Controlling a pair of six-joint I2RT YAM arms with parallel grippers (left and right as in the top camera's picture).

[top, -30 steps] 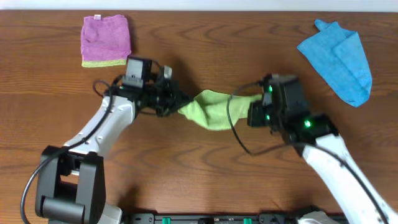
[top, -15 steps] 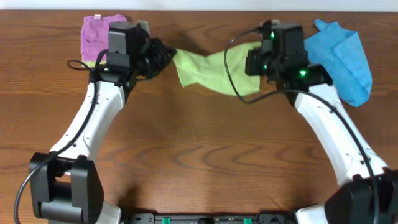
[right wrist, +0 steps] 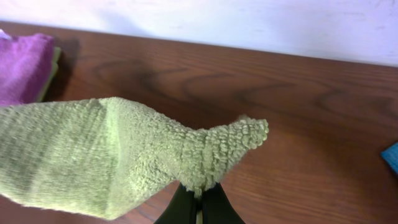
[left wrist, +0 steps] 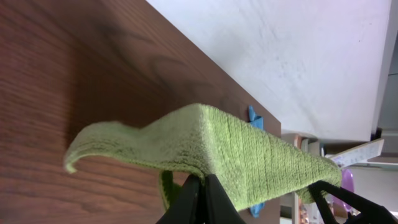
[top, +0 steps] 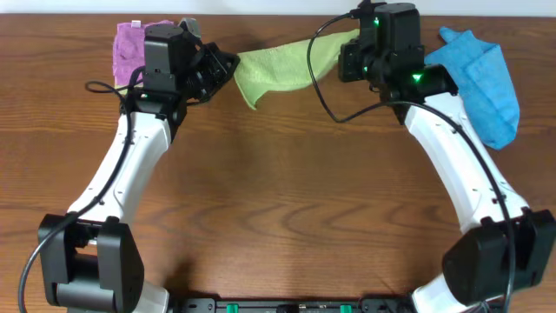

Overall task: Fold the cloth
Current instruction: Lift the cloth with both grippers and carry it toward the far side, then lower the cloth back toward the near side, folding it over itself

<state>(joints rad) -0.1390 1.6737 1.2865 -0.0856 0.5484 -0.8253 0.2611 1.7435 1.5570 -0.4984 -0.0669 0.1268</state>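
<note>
Lime-green terry cloth [top: 276, 71] hangs stretched between the left gripper [top: 228, 66] and right gripper [top: 346, 59] over the far edge of the brown wooden table [top: 278, 200] in the overhead view. Lowering it could snag the folded pink towel [top: 139, 48] at left or the crumpled blue cloth [top: 476, 78] at right. In the left wrist view the jaws clamp only a thin corner, which tension could pull free, and the right wrist view shows an equally narrow pinch on a rolled tip.

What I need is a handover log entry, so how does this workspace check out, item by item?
Surface: brown wooden table, no spills seen.
Job's things: green cloth lifted and stretched between both arms, not yet folded.
Clutter: purple cloth far left, folded; blue cloth far right, rumpled.
Grippers: left claw and right claw each pinch an end of the green cloth.
Cables: black cable loops off the right wrist, crossing the cloth.
Surroundings: white wall behind the table.
</note>
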